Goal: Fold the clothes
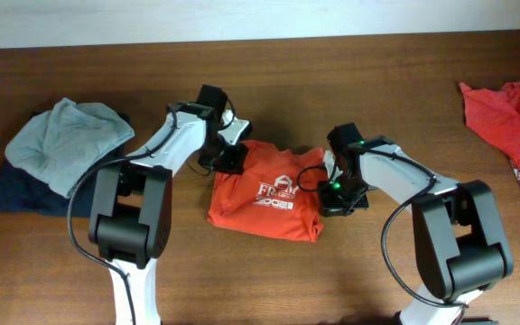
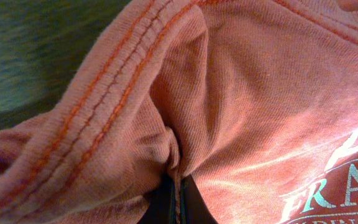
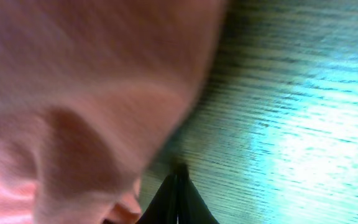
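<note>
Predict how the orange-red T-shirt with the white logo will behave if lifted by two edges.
Probably floppy: the T-shirt puckers into soft folds where the left gripper pinches it, so it should sag between grips. Likely light: the knit looks thin. Unlikely to slip: cloth bunches in shut jaws.

I see a brown wooden surface [image 1: 377,99]. An orange-red T-shirt [image 1: 260,194] lies folded near the middle, a bit toward the near edge, with its white letters facing up. By the left edge lies a dark blue cloth [image 1: 12,194], and a grey cloth [image 1: 66,140] sits bunched on top of it. At the right edge a red shirt [image 1: 513,117] lies spread out, and part of it runs out of my view.
</note>
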Controlling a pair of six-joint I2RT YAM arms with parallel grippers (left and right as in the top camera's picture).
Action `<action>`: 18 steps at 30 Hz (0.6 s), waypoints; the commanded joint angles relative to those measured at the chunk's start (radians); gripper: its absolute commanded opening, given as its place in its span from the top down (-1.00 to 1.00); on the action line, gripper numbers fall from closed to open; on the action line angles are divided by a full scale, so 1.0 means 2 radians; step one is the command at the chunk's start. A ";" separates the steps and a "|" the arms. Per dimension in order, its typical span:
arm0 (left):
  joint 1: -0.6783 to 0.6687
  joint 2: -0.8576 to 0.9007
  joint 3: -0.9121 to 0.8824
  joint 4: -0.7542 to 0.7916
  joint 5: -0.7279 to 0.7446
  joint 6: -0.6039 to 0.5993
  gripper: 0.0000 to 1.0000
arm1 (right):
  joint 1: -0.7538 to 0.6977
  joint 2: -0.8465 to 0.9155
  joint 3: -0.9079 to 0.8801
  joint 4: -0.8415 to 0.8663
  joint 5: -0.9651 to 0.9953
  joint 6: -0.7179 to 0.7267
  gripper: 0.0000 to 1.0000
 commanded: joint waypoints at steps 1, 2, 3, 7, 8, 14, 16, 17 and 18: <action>0.007 0.006 -0.015 -0.003 -0.048 -0.006 0.99 | -0.002 0.013 0.005 0.003 0.018 0.005 0.92; 0.007 0.006 -0.015 -0.003 -0.048 -0.006 0.99 | -0.002 0.011 0.006 0.003 0.018 0.005 0.92; 0.006 0.006 -0.015 -0.004 -0.047 -0.006 0.99 | -0.003 0.006 0.010 0.003 0.016 0.005 0.92; 0.004 0.006 -0.015 -0.005 -0.045 -0.007 0.99 | -0.012 -0.037 0.043 0.022 -0.031 -0.012 0.92; 0.004 0.006 -0.015 -0.004 -0.039 -0.009 0.99 | -0.014 -0.048 0.053 0.031 -0.042 -0.011 0.92; 0.004 0.006 -0.015 0.014 0.001 -0.049 0.99 | -0.012 -0.050 0.074 0.088 -0.068 0.067 0.92; 0.004 0.006 -0.015 0.017 0.003 -0.056 0.99 | -0.009 -0.038 0.072 0.095 -0.068 0.089 0.92; 0.004 0.006 -0.015 0.019 0.004 -0.056 0.99 | -0.006 -0.028 0.071 0.098 -0.066 0.100 0.92; 0.004 0.006 -0.015 0.020 0.006 -0.056 0.99 | 0.001 0.004 0.071 0.103 -0.064 0.112 0.92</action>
